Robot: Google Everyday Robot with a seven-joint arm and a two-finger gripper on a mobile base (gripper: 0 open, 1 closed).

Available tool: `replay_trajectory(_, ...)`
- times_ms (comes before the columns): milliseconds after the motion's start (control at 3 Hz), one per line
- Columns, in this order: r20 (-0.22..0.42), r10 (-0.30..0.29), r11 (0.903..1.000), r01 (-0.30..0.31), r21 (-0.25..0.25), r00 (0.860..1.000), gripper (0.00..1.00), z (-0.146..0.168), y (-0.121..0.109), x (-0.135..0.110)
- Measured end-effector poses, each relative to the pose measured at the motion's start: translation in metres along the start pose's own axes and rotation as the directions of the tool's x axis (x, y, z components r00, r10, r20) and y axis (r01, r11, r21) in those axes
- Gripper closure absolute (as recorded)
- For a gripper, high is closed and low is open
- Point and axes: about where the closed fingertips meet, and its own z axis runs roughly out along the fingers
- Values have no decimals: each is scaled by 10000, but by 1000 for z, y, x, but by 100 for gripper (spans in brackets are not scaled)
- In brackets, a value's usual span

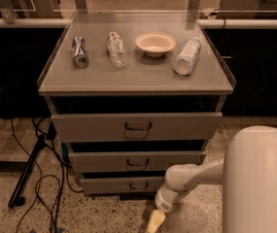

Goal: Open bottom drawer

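Observation:
The bottom drawer (109,185) is the lowest, narrowest grey front of the cabinet, with a small dark loop handle (138,185). Its front stands slightly out, with a dark gap above it. My white arm (191,176) reaches down from the right. My gripper (155,221) hangs low near the floor, just below and right of the drawer's handle, in front of the drawer front. It is not touching the handle.
The middle drawer (138,161) and top drawer (138,126) sit above. On the cabinet top (143,76) lie a can (80,52), two plastic bottles (116,48) (186,56) and a bowl (155,43). Cables and a black stand leg (28,171) lie on the floor at left.

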Motion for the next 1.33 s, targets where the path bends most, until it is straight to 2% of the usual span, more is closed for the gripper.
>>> replay_trajectory(333,112,-8,10000,8,-69,9999,0,2,-1,-1)
replay_trajectory(667,571,-257,9989,234,417,9980,0,-5,-20,-26)
replay_trajectory(1000,818,-404,9968,345,723,9958,0,-10,-34,-39)
replay_trajectory(1333,875,-411,9970,351,690,9953,0,-7,-33,-38)
